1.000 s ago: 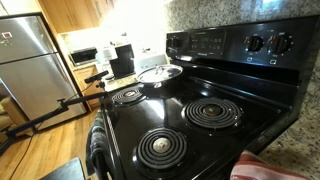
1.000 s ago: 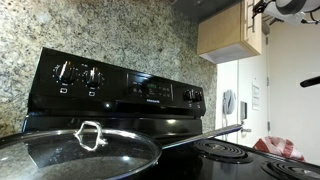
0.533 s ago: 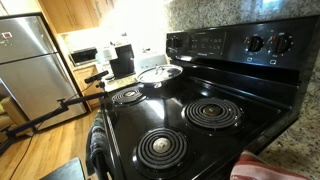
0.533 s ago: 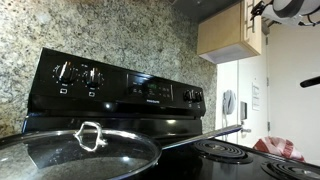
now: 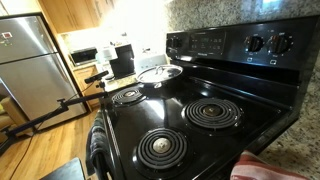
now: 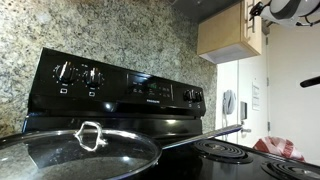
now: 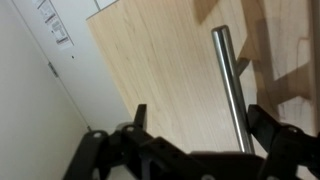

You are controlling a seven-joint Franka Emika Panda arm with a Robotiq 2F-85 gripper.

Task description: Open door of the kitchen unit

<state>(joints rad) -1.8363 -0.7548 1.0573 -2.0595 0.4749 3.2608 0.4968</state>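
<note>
I see the door (image 7: pixel 160 60) as pale wood grain with a brushed metal bar handle (image 7: pixel 229 85). It belongs to the wall cabinet (image 6: pixel 228 35) high up beside the stove (image 6: pixel 120 90). My claw (image 7: pixel 200 120) is raised level with the cabinet and faces the door, released, jaws wide, the handle showing between them.

A lid (image 5: pixel 160 73) sits on the stove (image 5: pixel 245 135) near its back panel (image 5: pixel 230 45) (fridge (image 5: pixel 30 60) stands opposite); a cabinet (image 6: pixel 228 32) hangs high beside it.
</note>
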